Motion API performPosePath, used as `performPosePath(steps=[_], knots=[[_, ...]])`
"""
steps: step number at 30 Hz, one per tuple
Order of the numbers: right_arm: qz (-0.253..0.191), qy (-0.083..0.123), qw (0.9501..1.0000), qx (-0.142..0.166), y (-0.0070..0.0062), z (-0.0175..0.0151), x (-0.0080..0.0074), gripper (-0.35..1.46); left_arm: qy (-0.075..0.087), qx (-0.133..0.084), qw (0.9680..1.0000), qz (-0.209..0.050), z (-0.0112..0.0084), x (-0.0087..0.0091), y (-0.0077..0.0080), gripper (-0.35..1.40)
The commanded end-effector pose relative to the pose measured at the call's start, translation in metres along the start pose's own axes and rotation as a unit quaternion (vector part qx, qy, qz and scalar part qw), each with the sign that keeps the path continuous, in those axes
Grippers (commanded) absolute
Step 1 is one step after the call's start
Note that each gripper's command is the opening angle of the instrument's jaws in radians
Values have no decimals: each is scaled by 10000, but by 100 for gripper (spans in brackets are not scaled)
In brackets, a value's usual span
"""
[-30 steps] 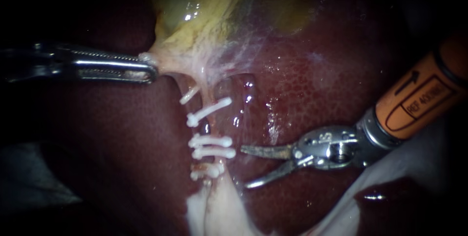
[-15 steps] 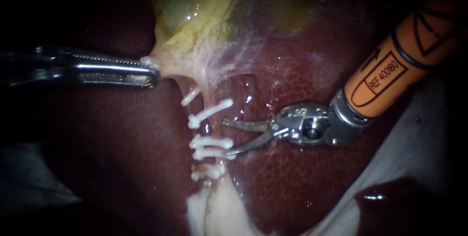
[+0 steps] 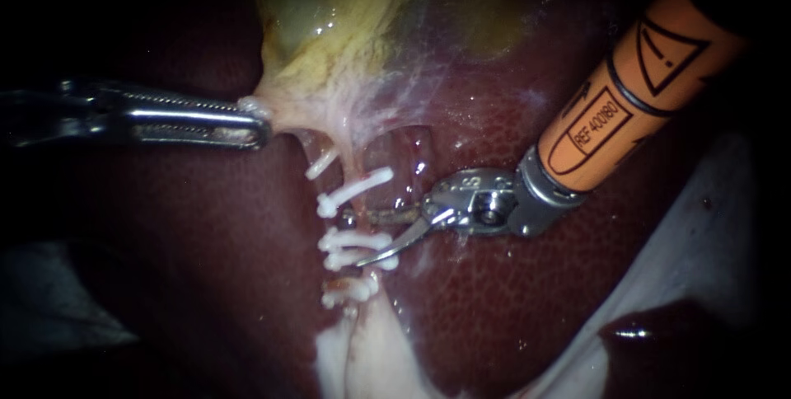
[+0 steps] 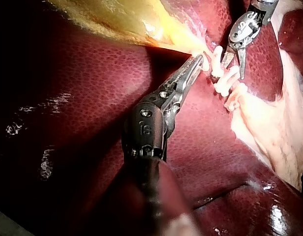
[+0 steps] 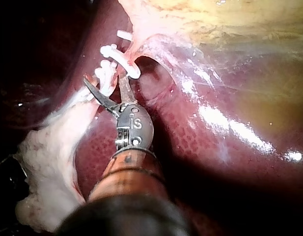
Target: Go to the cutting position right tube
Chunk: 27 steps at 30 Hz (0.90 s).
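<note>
Mid-frame, the right instrument (image 3: pixel 354 241) holds its jaws wide at the right tube (image 3: pixel 359 170), in the gap between white clips (image 3: pixel 367 239), so a cut can go there. At the left, the left instrument (image 3: pixel 257 124) pinches the gallbladder (image 3: pixel 329 61), pulling the tube tight.

The right instrument (image 5: pixel 104 81), an orange shaft ending in a silver metal wrist, holds its two thin curved jaws apart with a clear gap. A cluster of small white plastic clips (image 5: pixel 103 74) sits in that gap and just ahead of the jaws, on a thin pale pink tube (image 5: pixel 133 47). The dark red glossy liver (image 5: pixel 190 147) lies under the instrument. The yellow-green glistening gallbladder (image 5: pixel 230 19) lies well ahead. A ragged whitish flap of tissue (image 5: pixel 48 167) lies beside the shaft.
</note>
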Motion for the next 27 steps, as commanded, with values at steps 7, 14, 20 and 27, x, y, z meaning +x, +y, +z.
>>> performPosePath(steps=[7, 14, 20, 27], knots=[[-129, 116, 9996, 214, -2, 11, 10, 128, -1, -8, 10000, 1, 2, -1, 0, -35], [-140, 582, 9976, 361, 3, 21, 26, 128, -1, -8, 10000, 1, 2, -1, 0, -35], [-76, 852, 9953, 452, 3, 24, 39, 127, -1, -5, 10000, 1, 3, -1, 0, -35], [194, 894, 9950, 393, 3, 38, 47, 127, 0, -3, 10000, 1, 4, -1, 0, -35]])
